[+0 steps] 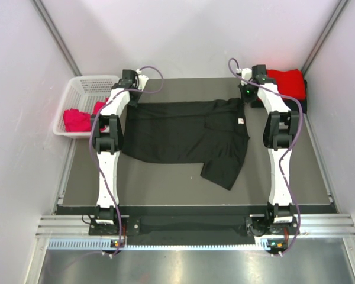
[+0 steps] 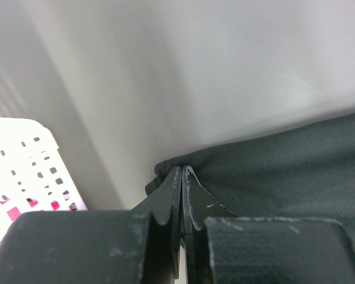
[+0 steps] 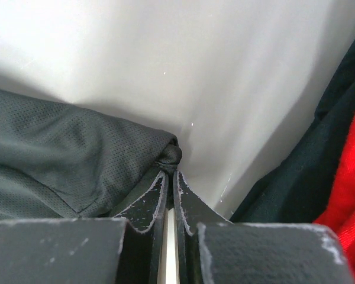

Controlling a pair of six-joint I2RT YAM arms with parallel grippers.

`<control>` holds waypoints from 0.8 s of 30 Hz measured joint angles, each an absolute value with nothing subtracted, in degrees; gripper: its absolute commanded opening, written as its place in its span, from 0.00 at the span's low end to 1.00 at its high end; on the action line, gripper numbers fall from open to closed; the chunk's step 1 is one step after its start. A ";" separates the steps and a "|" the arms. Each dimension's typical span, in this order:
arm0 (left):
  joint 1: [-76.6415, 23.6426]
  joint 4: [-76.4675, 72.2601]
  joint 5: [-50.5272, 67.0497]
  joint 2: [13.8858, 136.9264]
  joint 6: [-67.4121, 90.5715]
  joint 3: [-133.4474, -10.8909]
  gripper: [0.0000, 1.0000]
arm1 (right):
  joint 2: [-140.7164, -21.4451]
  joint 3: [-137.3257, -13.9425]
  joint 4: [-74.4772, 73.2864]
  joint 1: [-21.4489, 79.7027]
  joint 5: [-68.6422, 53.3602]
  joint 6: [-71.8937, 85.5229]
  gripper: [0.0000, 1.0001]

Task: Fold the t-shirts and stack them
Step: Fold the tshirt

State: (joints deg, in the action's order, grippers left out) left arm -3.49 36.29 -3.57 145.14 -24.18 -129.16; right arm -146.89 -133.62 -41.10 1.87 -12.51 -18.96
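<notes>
Grey worktop [image 1: 165, 189] carries the spread black t-shirt [image 1: 177, 133], its far corners clamped by the left gripper [image 2: 182, 173] and right gripper [image 3: 170, 173].

A dark grey table [image 1: 165, 189] fills a narrow booth enclosed by plain pale walls: a back wall [image 1: 189, 35], a left wall [image 1: 18, 130] and a right wall [image 1: 346, 148]. Grey metal struts [image 1: 53, 32] run along the back corners. A ribbed aluminium rail [image 1: 195, 223] edges the table's near side, above a shiny metal floor [image 1: 195, 266] reflecting soft, even light.
</notes>
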 measured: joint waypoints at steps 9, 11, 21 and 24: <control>-3.46 34.65 -6.28 146.08 -24.21 -130.21 0.04 | -147.63 -134.37 -39.44 2.24 -11.03 -18.81 0.07; -3.42 34.35 -6.48 146.85 -24.21 -131.48 0.06 | -147.68 -134.37 -39.13 2.39 -10.52 -18.70 0.16; -3.81 31.83 -2.09 142.34 -20.12 -131.59 0.23 | -137.21 -119.31 -34.72 2.52 -9.54 -20.93 0.51; -4.14 29.63 -0.38 131.59 -19.46 -122.32 0.23 | -126.98 -108.55 -31.68 2.52 -10.41 -23.22 0.51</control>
State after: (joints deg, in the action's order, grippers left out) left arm -4.14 29.63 -0.38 131.59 -19.46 -122.32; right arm -126.98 -108.55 -31.68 2.52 -10.41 -23.22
